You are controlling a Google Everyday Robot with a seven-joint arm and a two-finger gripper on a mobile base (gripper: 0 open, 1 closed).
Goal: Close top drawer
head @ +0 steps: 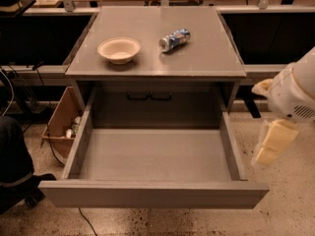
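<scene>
The top drawer [152,193] of the grey cabinet is pulled fully out toward me. Its inside is empty and its plain flat front panel faces the bottom of the camera view. My gripper [273,142], cream-coloured below the white arm [295,90], hangs at the right. It is just outside the drawer's right side wall [231,144], above the floor, and touches nothing.
On the cabinet top [206,53] stand a beige paper bowl [118,49] and a drink can [174,39] lying on its side. A cardboard box [61,124] sits on the floor to the left. A dark object [12,161] is at the far left. Tables line the back.
</scene>
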